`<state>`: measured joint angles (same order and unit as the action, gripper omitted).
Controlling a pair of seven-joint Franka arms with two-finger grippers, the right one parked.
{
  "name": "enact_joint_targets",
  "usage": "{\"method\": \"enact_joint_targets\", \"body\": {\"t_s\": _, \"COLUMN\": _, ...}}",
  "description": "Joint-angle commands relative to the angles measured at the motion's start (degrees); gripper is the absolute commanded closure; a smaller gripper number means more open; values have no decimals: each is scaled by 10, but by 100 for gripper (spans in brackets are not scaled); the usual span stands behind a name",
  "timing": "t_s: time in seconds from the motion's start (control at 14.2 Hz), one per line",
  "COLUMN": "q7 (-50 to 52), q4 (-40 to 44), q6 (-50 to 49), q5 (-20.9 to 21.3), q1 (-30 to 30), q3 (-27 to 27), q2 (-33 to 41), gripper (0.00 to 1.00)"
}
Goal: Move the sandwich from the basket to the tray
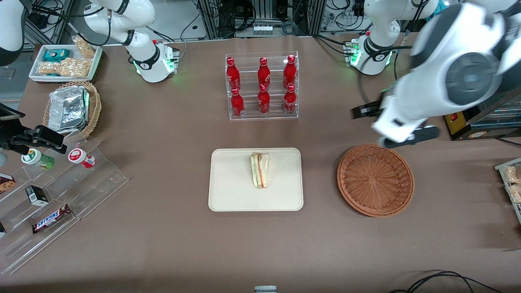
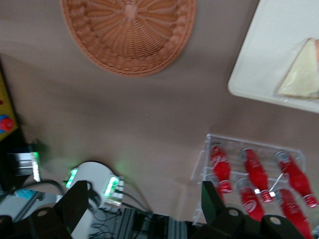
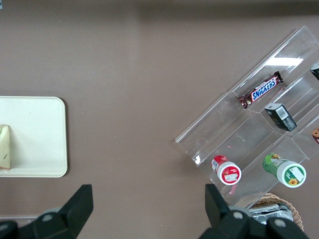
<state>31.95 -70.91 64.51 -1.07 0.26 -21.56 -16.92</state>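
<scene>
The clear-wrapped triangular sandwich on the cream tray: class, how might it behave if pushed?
The clear-wrapped triangular sandwich stands on a narrow edge, so it would probably tip. Its wrap looks slippery. The open gripper is away, above the table.

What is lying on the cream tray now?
Only the sandwich lies on the tray, near its middle. The sandwich hides the tray surface beneath it. The basket holds nothing. The left hand, open, is raised above the table.

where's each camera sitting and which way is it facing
Front: high before the table, looking down on tray, sandwich, basket and both arms.
Left wrist: on the raised working arm, facing down; open gripper frames bare table near the bottles.
Right wrist: on the parked arm, facing down at snack shelves.
All three share the tray.
</scene>
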Motion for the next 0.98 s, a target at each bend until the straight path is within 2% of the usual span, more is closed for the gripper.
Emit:
{"method": "enact_joint_targets", "body": {"t_s": 0.0, "q7": -58, "q4": -96, "q6": 3, "q5": 12, "q1": 31, "q3": 0, "q2": 82, "gripper": 0}}
{"method": "enact_joint_targets", "body": {"t_s": 0.14, "q7": -103, "q4": -185, "q6": 54, "q5": 26, "q1": 50, "q3": 12, "q2": 157, "gripper": 0}}
{"method": "enact_joint_targets", "body": {"t_s": 0.21, "q7": -136, "q4": -202, "q6": 59, "q5": 27, "q1": 53, "q3": 15, "q2": 177, "gripper": 0}}
{"method": "enact_joint_targets", "body": {"t_s": 0.35, "q7": -187, "q4": -197, "q6": 59, "q5": 37, "q1": 50, "q3": 51, "q2": 188, "gripper": 0}}
{"method": "enact_joint_targets", "body": {"t_s": 0.56, "q7": -206, "q4": -139, "q6": 41, "q5": 43, "q1": 51, "q3": 55, "q2": 166, "gripper": 0}}
{"method": "enact_joint_targets", "body": {"t_s": 0.91, "q7": -208, "q4": -139, "q6": 38, "q5": 53, "q1": 49, "q3": 64, "q2": 172, "gripper": 0}}
